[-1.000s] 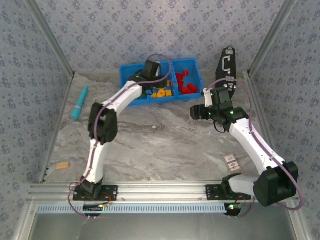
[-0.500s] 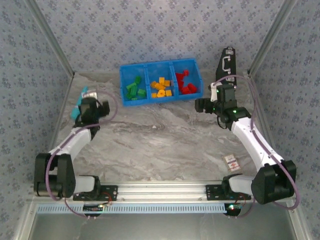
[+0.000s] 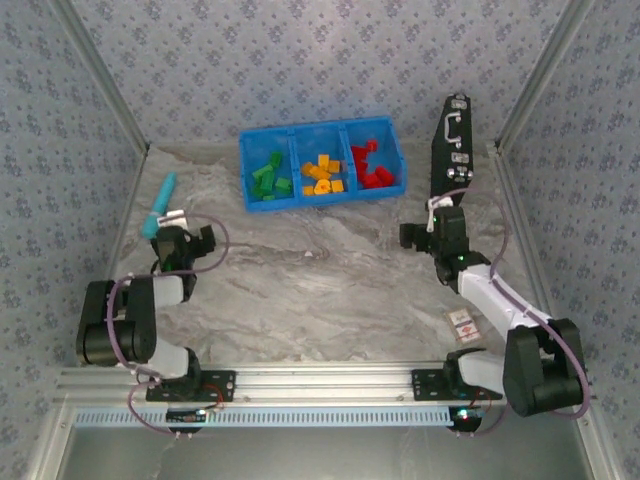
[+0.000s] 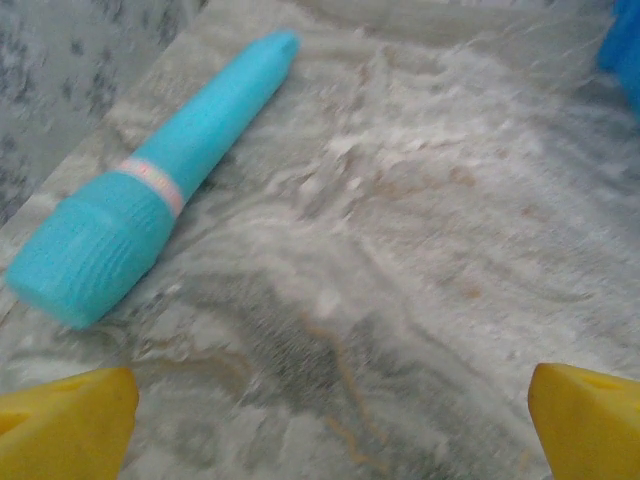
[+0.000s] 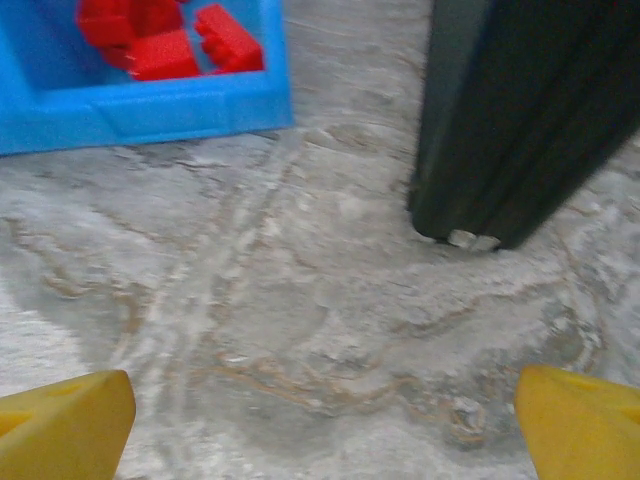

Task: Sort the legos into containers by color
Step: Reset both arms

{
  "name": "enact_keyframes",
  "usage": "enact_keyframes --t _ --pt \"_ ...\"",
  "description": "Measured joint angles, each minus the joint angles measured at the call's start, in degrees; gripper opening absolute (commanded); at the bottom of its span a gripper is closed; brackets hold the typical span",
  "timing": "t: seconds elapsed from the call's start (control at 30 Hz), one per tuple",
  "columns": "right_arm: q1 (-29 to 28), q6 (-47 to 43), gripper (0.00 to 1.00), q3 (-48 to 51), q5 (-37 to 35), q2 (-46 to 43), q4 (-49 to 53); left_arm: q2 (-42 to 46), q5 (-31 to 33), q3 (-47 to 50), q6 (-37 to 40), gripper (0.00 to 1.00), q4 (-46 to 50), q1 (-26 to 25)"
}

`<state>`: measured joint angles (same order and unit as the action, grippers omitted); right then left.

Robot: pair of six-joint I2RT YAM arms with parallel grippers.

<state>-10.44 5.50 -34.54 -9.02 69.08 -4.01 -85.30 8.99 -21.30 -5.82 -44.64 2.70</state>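
- At 6 o'clock in the overhead view, both arms reach forward from their bases at the near rail. The posture reads as reaching rather than parked.
- A small printed card (image 3: 463,323) lies on the marbled table (image 3: 320,280) at 4 o'clock, just beside the right arm and no part of the job.
- The left gripper (image 3: 188,244), at 9 o'clock, has its jaws spread wide and carries nothing. Its wrist camera shows bare table between the yellow fingertips (image 4: 60,425).
- The right gripper (image 3: 420,237), at 3 o'clock, is likewise fully spread and empty. It faces the tray's near right corner.
- The teal cylinder (image 3: 158,205) lies flat at 10 o'clock, near the left gripper but untouched, its narrow end pointing away.
- The blue tray (image 3: 245,170), at 12 o'clock, holds every brick in sight. The green legos (image 3: 268,178) are in its left compartment, the orange-yellow legos (image 3: 322,175) in the middle and the red legos (image 3: 372,165) on the right. With one colour to each compartment, the sort looks finished, which would explain the empty jaws.
- The black case (image 3: 452,140) rests at 1 o'clock, near the tray's right end but apart from it.
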Motion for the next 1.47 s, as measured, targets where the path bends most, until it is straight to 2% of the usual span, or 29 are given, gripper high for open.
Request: enact_keyframes --t 0.03,0.13,0.33,0.43,0.57,0.83,1.47 --pt "0.66 0.0 0.99 1.36 -1.14 0.09 -1.81 -1.55 -0.94 1.81 0.04 1.0 -3.67 -0.15" --pt "2.54 0.04 0.99 3.13 -3.76 0.92 -5.68 -2.47 -3.13 4.59 0.31 1.0 -4.98 0.22" --pt "3.67 -2.71 0.99 8.94 -7.5 4.24 -18.03 -2.8 -7.13 -0.35 1.73 1.0 -3.5 0.28" --pt "6.1 -4.31 1.0 12.39 -6.56 7.45 -24.7 -2.8 -7.93 -1.09 1.97 1.0 -3.5 0.31" --pt "11.93 -4.81 0.99 12.87 -1.79 16.74 -35.34 -2.8 -8.22 -1.09 2.38 1.0 -2.91 0.13" --pt "11.65 -6.03 1.0 12.85 4.04 18.47 -39.67 -2.8 -8.13 -1.18 3.3 1.0 -1.7 -0.94" --pt "11.98 -6.43 1.0 12.41 6.49 18.47 -40.28 -2.8 -7.91 -1.51 3.5 1.0 -1.38 -1.22"
